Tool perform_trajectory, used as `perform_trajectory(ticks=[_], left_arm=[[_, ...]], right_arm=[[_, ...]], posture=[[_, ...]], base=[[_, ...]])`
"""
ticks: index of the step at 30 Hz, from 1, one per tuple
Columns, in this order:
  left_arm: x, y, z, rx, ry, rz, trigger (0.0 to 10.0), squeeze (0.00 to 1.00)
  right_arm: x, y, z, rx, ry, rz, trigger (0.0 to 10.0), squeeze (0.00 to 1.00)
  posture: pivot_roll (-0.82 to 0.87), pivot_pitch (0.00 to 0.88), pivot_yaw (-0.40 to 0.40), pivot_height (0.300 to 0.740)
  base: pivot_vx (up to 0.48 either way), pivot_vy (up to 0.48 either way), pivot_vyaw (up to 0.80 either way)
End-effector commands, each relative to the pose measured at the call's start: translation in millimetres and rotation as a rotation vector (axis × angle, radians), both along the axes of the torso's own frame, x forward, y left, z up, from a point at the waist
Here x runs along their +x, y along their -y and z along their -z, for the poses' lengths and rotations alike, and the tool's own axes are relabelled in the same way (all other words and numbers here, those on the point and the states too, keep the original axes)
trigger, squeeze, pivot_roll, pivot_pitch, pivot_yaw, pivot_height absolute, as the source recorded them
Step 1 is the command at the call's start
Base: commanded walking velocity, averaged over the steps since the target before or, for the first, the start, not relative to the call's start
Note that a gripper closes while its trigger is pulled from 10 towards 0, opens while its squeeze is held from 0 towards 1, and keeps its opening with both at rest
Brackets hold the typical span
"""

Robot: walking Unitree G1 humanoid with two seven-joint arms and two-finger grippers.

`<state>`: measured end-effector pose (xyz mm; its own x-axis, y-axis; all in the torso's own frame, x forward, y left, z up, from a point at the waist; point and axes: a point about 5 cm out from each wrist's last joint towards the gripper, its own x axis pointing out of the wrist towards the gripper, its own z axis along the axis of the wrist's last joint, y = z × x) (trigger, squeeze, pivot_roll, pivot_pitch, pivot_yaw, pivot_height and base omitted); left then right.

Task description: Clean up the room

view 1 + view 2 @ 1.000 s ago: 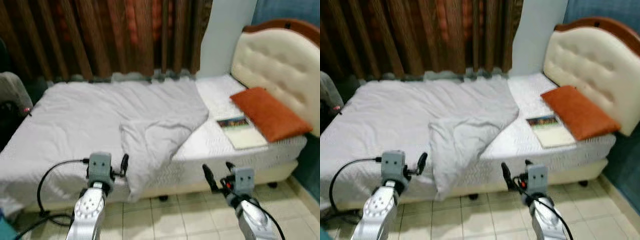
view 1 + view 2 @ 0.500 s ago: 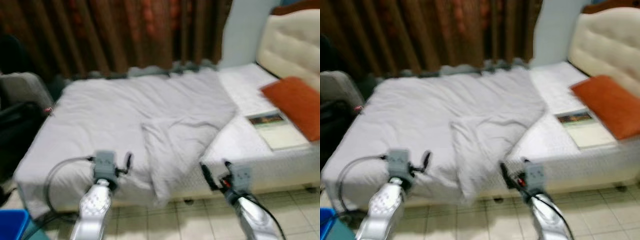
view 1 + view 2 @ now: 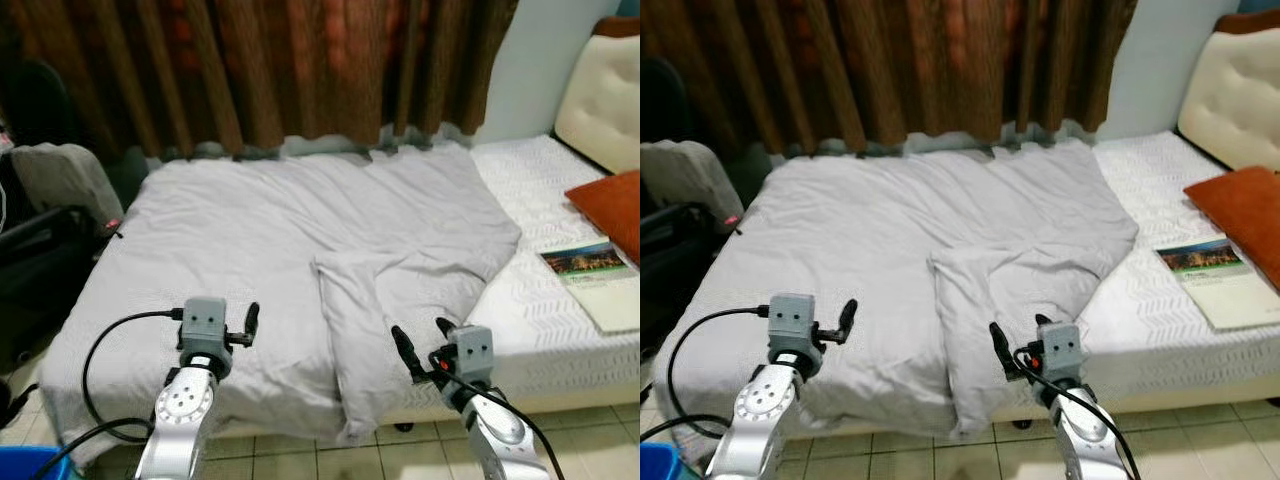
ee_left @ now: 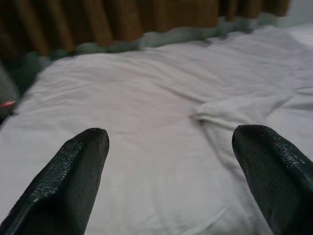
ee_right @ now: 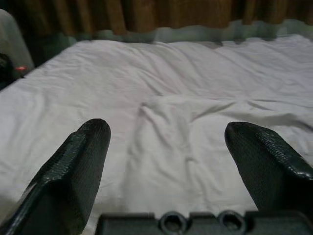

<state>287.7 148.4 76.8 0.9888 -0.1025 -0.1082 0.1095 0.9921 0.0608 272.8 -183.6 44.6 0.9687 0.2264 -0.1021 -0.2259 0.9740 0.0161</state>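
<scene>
Hovering at the bed's (image 3: 520, 320) near edge, the left claw (image 3: 250, 322) at 7 o'clock and the right claw (image 3: 425, 345) at 5 o'clock both have their fingers spread apart, holding nothing. Beyond them a rumpled grey blanket (image 3: 300, 230) covers the mattress, one folded flap hanging over the edge between the claws. At 3 o'clock lie a book (image 3: 592, 280) and an orange pillow (image 3: 612, 205). Brown curtains (image 3: 300, 70) hang at 12 o'clock.

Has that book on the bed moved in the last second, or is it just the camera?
No. The book lies beside the orange pillow on the bare mattress, as before. The whole picture slid because the robot's body turned left.
</scene>
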Motion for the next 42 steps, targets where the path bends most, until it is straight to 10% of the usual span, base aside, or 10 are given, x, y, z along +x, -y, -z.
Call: perform_trajectory(ticks=[1, 42], left_arm=[[-1.4, -6.1, 4.5, 0.027, -0.021, -0.009, 10.0, 0.00], [1.5, -9.8, 7.2, 0.035, -0.023, -0.051, 10.0, 0.00]], right_arm=[[2.1, -3.4, -1.2, 0.008, 0.006, -0.009, 10.0, 0.00], [-0.8, -4.1, -0.1, -0.011, -0.007, -0.033, 10.0, 0.00]], posture=[[0.02, 0.000, 0.033, 0.740], [0.01, 0.000, 0.030, 0.740]], base=[[0.450, 0.000, 0.00], [0.297, -0.240, 0.00]])
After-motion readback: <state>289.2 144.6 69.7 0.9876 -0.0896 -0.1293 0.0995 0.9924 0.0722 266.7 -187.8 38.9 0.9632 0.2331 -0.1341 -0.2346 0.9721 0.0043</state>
